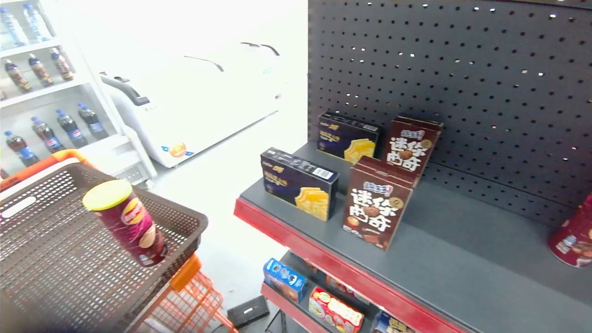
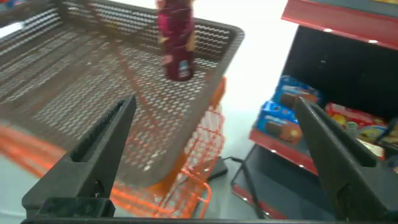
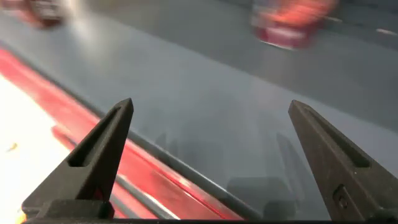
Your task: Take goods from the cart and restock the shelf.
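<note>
A maroon chips can (image 1: pixel 127 229) with a yellow lid stands upright in the brown mesh cart basket (image 1: pixel 51 273). In the left wrist view the same can (image 2: pixel 176 38) is at the basket's far side, and my left gripper (image 2: pixel 214 104) hangs open and empty over the basket's near corner (image 2: pixel 155 149). My right gripper (image 3: pixel 211 106) is open with nothing in it just above the grey shelf board (image 3: pixel 205 87), near its red front edge (image 3: pixel 93 134). A red can (image 3: pixel 289 22) stands farther back on that board; it also stands at the shelf's right end (image 1: pixel 576 238).
Two dark blue boxes (image 1: pixel 300 182) (image 1: pixel 348 137) and two brown boxes (image 1: pixel 375 208) (image 1: pixel 412 144) stand at the shelf's left part, before a black pegboard (image 1: pixel 462 83). The lower shelf (image 1: pixel 296 296) holds more snack boxes (image 1: pixel 283 278). A white freezer (image 1: pixel 194 101) and a drinks rack (image 1: pixel 46 92) stand behind the orange cart frame (image 1: pixel 189 296).
</note>
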